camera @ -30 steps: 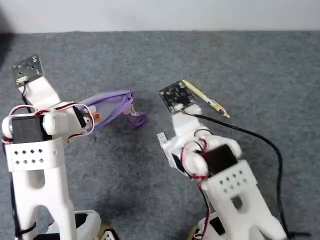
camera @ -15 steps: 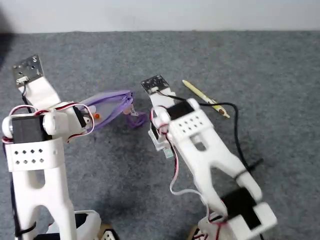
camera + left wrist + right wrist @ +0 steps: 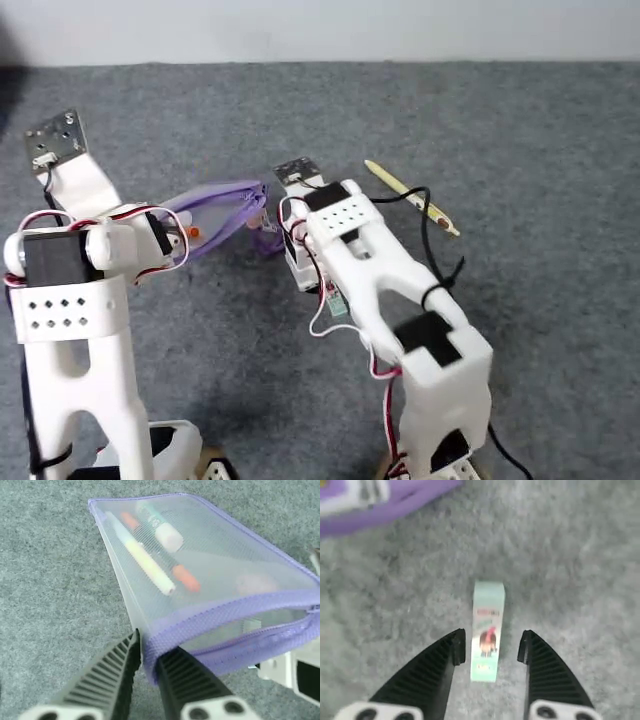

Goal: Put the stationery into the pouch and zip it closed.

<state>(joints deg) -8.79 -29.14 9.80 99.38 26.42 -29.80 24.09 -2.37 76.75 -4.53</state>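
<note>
My left gripper (image 3: 147, 649) is clamped tight on the purple-trimmed edge of the pouch (image 3: 225, 570), and pens (image 3: 150, 570) show through the pouch's clear wall. My right gripper (image 3: 492, 637) is spread wide and holds nothing, with 1 finger on each side of the mint-green eraser (image 3: 488, 605). The eraser lies flat on the grey carpet (image 3: 580, 555), near the pouch's zip end. In the high view, 1 yellow pencil (image 3: 405, 194) lies on the carpet on the far side of my right arm, well apart from the pouch.
</note>
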